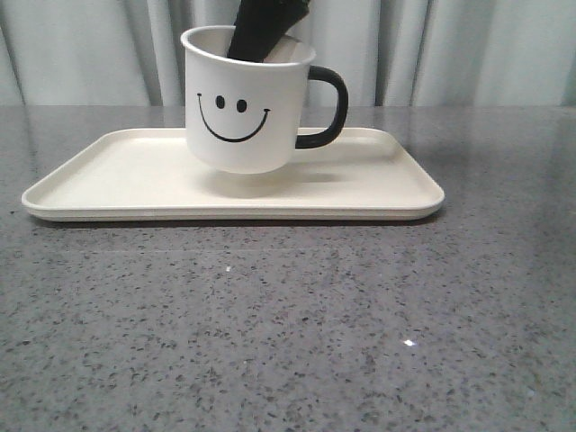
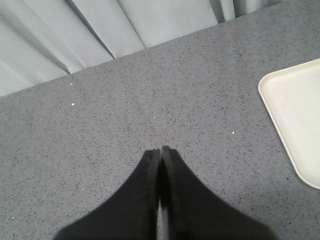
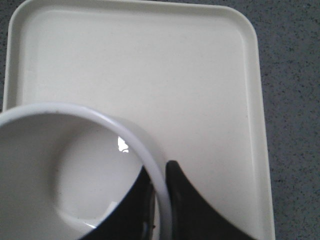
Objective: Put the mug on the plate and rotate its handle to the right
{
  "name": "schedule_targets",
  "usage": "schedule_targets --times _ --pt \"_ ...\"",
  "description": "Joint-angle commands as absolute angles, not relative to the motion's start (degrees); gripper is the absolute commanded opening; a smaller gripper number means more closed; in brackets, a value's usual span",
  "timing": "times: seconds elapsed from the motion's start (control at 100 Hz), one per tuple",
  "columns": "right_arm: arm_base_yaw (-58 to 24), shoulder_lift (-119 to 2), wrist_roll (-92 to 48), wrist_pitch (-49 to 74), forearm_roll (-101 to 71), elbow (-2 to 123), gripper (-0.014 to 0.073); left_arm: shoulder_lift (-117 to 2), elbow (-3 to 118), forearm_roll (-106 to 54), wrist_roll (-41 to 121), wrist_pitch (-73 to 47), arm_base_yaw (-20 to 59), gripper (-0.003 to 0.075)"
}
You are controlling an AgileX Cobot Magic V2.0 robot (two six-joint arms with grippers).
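Item: mug (image 1: 241,106), white, smiley print; hangs just above the plate (image 1: 108,184), a shadow showing beneath its base. Right gripper (image 3: 161,200) clamps the rim, one finger inside, one outside. Handle (image 1: 328,106) already points right. Left gripper (image 2: 160,159) closed on nothing, over bare table (image 2: 150,100), well apart. Step judged: placement, nearly done. Next move: lower mug straight down until seated, release, check handle direction

mug (image 1: 245,99) above plate (image 1: 108,193) (handle (image 1: 329,108) rightward)
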State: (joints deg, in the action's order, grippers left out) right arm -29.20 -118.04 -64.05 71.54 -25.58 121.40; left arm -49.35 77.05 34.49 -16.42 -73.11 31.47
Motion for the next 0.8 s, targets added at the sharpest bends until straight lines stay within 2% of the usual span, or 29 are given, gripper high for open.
schedule_targets --times 0.0,0.79 --pt "-29.11 -114.70 -64.63 76.57 -28.02 122.71 -0.0116 -49.29 78.32 36.56 -16.87 -72.06 31.75 -0.0020" --pt "-29.11 -116.53 -64.85 76.57 -30.64 122.71 -0.0116 -49.29 78.32 36.56 -16.87 -72.06 31.75 -0.0020"
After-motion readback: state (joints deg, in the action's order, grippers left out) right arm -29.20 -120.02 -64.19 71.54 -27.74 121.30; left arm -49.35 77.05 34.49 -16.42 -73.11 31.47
